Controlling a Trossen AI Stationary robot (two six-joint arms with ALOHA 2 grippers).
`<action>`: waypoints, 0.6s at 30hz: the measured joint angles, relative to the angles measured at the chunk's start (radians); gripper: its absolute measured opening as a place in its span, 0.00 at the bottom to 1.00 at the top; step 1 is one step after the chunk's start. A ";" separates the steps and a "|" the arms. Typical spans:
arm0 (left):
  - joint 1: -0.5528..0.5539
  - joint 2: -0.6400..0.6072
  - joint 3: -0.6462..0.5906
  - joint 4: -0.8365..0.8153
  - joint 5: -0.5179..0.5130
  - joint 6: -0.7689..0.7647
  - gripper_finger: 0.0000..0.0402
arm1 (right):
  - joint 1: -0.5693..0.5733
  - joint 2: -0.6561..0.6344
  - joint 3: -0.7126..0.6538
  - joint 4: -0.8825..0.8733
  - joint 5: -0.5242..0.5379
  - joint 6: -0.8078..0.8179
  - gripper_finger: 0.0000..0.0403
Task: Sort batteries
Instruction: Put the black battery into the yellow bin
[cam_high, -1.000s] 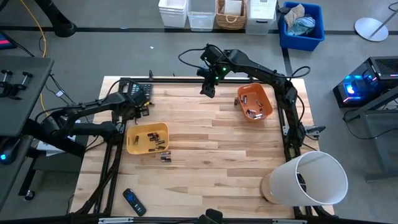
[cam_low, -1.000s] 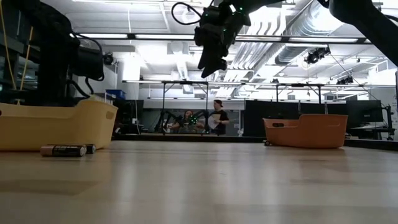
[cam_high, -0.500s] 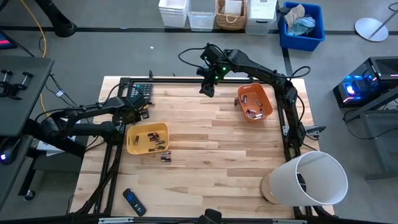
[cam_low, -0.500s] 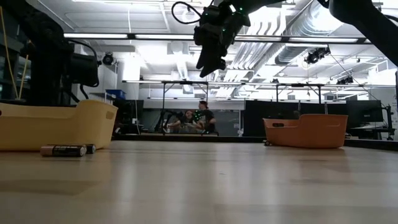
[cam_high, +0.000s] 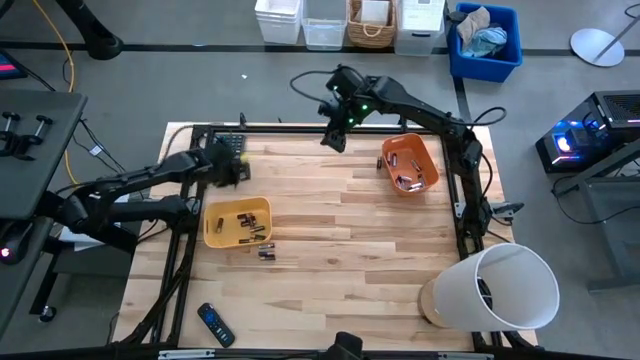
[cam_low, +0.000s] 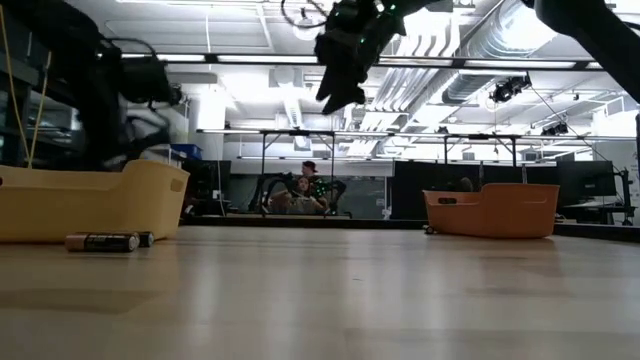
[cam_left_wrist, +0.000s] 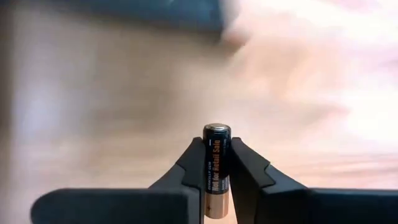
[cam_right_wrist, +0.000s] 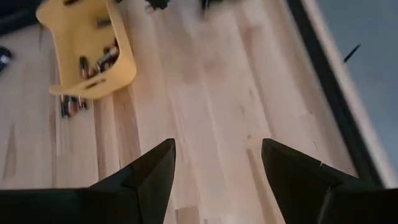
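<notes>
Left end effector (cam_left_wrist: 216, 186) clamps a battery (cam_left_wrist: 216, 168) mid-body beside the yellow bin (cam_high: 237, 222); small, rigid, slick. Right end effector (cam_right_wrist: 217, 168) hangs apart

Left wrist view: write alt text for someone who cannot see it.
The left gripper is shut on a battery, black with a coppery end, standing upright between its two dark fingers. Behind it lies a blurred light wooden table.

A grey concrete floor (cam_high: 150, 90) surrounds the pale wooden plank tabletop (cam_high: 340, 250). White storage bins (cam_high: 300, 22) and a blue bin (cam_high: 487, 40) line the far side. Ceiling strip lights (cam_low: 250, 58) glow overhead.
</notes>
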 joint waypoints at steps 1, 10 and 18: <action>0.002 -0.012 0.019 0.017 -0.004 0.011 0.08 | -0.004 -0.011 0.000 0.004 0.001 0.005 0.58; 0.046 -0.044 0.179 0.334 0.109 0.197 0.08 | -0.033 -0.107 0.002 0.044 0.014 0.095 0.58; -0.077 -0.046 0.188 0.448 0.435 0.367 0.08 | -0.020 -0.185 0.002 0.003 0.103 0.138 0.58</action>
